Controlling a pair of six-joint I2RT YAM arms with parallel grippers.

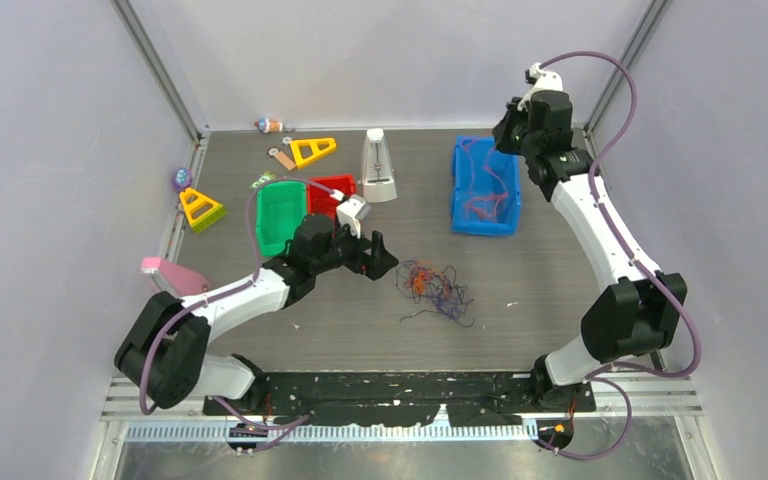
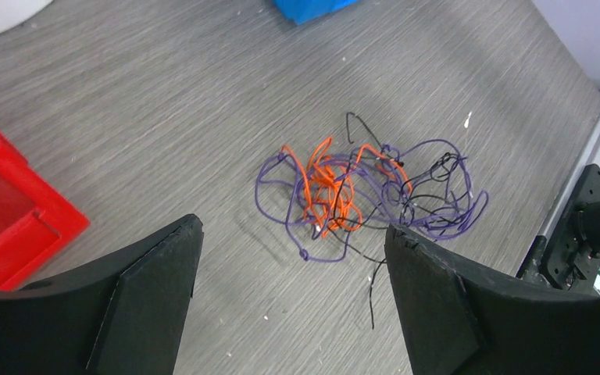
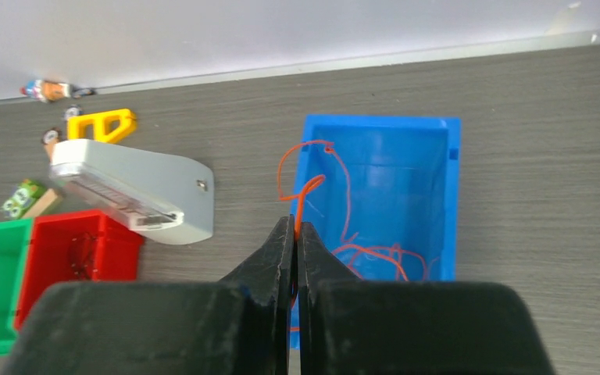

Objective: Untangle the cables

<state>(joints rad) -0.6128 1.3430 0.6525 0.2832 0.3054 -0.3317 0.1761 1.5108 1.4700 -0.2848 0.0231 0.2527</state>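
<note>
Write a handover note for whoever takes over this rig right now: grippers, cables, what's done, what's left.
Left gripper: open, above the tangle on the table, holding nothing.
Right gripper: shut on an orange cable over the blue bin; the cable trails into the bin.
Done: orange cable is out of the tangle.
Left: drop it in the bin, then separate the tangle's orange, purple and black strands.

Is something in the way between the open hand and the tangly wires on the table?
No, nothing visible. The left gripper is open and points at the cables, with only bare table between them.
</note>
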